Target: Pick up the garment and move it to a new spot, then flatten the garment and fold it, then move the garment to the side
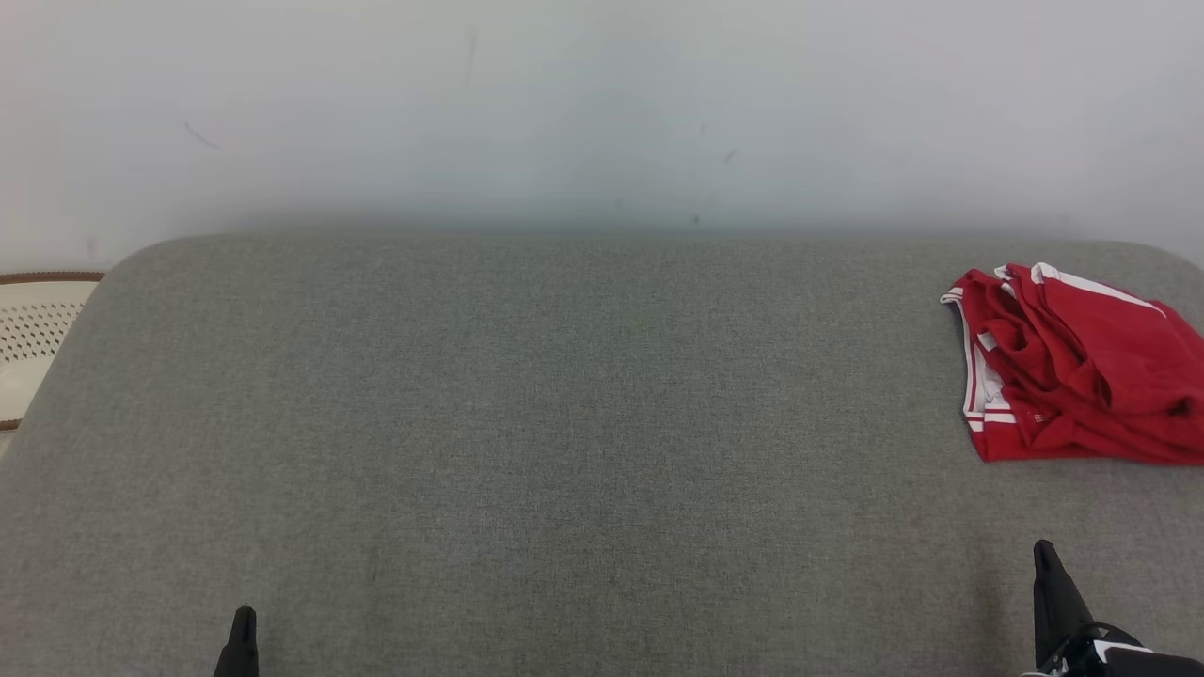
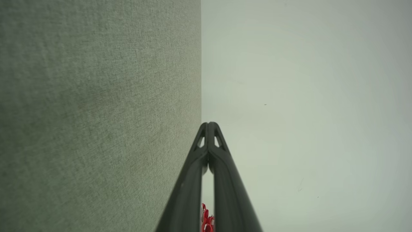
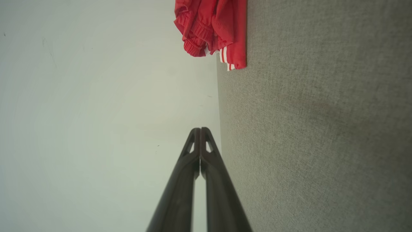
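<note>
The red garment (image 1: 1082, 376) with white stripes lies crumpled in a loose heap at the far right of the grey fabric-covered worktop (image 1: 527, 423), near its back edge and partly cut off by the right border of the head view. Neither pincer touches it.

The left pincer (image 1: 243, 639) shows at the lower left of the head view, low over the near part of the worktop and well apart from the garment. In the left wrist view its two dark fingers (image 2: 225, 180) press together at the tips, clenched on nothing.

The right pincer (image 1: 1049, 583) rises at the lower right, nearer the garment but clear of it. In the right wrist view its fingers (image 3: 180, 193) also meet at the tips, clenched and empty.

A pale wall (image 1: 602, 113) stands behind the worktop. A cream perforated object with a brown rim (image 1: 33, 338) sits past the worktop's left edge.
</note>
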